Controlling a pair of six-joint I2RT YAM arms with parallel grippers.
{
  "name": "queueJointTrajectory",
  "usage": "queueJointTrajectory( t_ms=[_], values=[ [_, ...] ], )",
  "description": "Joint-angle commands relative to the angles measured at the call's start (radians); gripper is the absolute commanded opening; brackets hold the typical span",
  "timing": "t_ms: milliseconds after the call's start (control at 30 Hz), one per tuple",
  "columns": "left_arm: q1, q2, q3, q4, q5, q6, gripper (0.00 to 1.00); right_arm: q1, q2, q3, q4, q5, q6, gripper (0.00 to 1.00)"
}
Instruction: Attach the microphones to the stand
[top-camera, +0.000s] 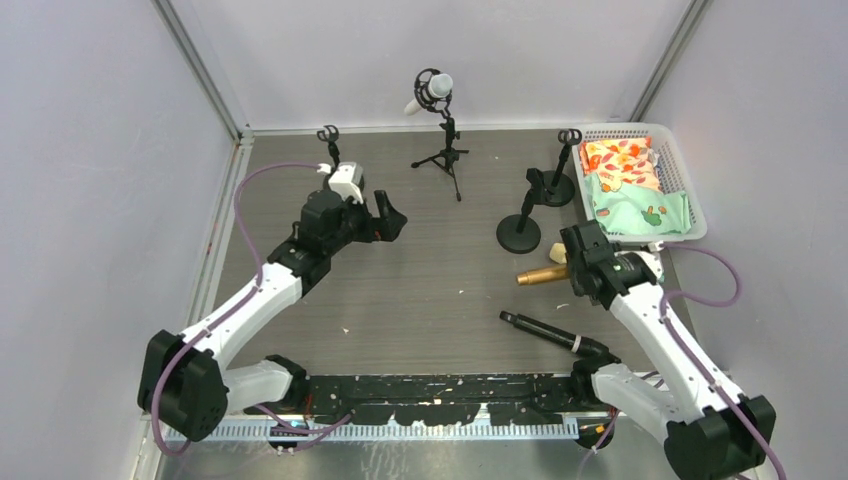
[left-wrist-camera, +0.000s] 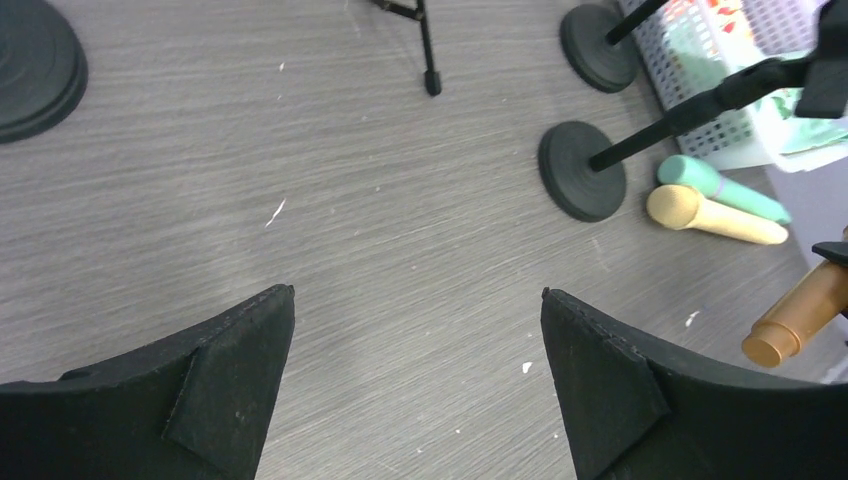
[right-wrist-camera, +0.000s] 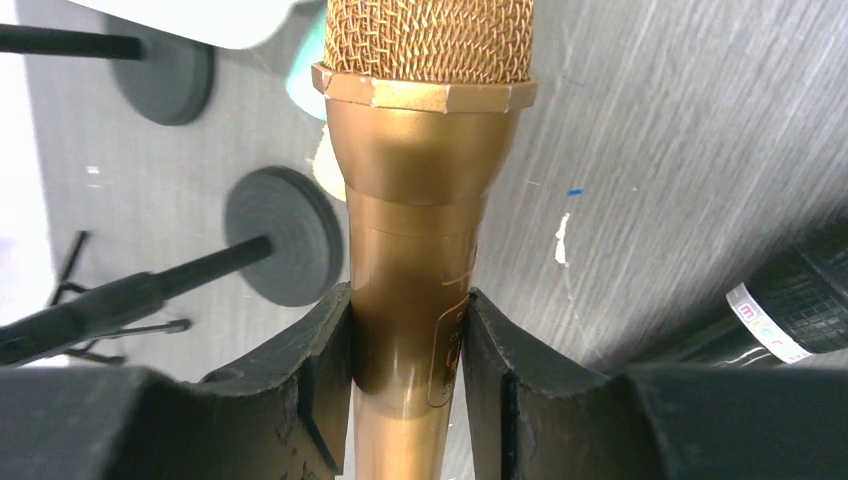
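My right gripper (right-wrist-camera: 408, 300) is shut on the metallic gold microphone (right-wrist-camera: 420, 180), which lies level well above the table (top-camera: 541, 274). The black microphone (top-camera: 553, 334) lies on the table in front of it. The teal microphone (left-wrist-camera: 722, 187) and the cream-yellow microphone (left-wrist-camera: 715, 215) lie side by side next to a round stand base (left-wrist-camera: 580, 170). The white microphone (top-camera: 430, 92) sits in the clip of the tripod stand (top-camera: 445, 150) at the back. My left gripper (left-wrist-camera: 418, 292) is open and empty over bare table at the left centre (top-camera: 392, 222).
Two round-base stands (top-camera: 519, 232) (top-camera: 556, 188) are at the right centre. Another small stand (top-camera: 328, 145) is at the back left. A white basket (top-camera: 640, 130) with patterned cloths stands at the back right. Walls close in the table.
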Motion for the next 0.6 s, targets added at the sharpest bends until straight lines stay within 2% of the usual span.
queueJointTrajectory(
  t_ms=[0,133,267,367,467,567],
  values=[
    [-0.004,-0.047,0.090,-0.026,0.061,-0.013,0.95,-0.004,-0.090,0.086,-0.033,0.126,-0.023,0.01],
    [-0.003,-0.068,0.133,-0.052,0.122,-0.038,0.96,-0.004,-0.195,0.101,0.084,0.135,-0.212,0.01],
    [-0.004,-0.062,0.199,-0.097,0.211,-0.070,0.96,-0.003,-0.290,0.046,0.479,-0.026,-0.566,0.01],
    [-0.005,-0.065,0.236,-0.095,0.267,-0.099,0.95,-0.003,-0.277,0.065,0.695,-0.190,-0.729,0.01],
    [-0.047,-0.081,0.256,-0.088,0.240,-0.078,0.94,0.003,-0.208,0.138,0.788,-0.328,-0.818,0.01],
    [-0.152,-0.089,0.284,-0.089,0.157,-0.004,0.95,0.063,-0.149,0.160,0.928,-0.351,-0.831,0.01]
  ],
)
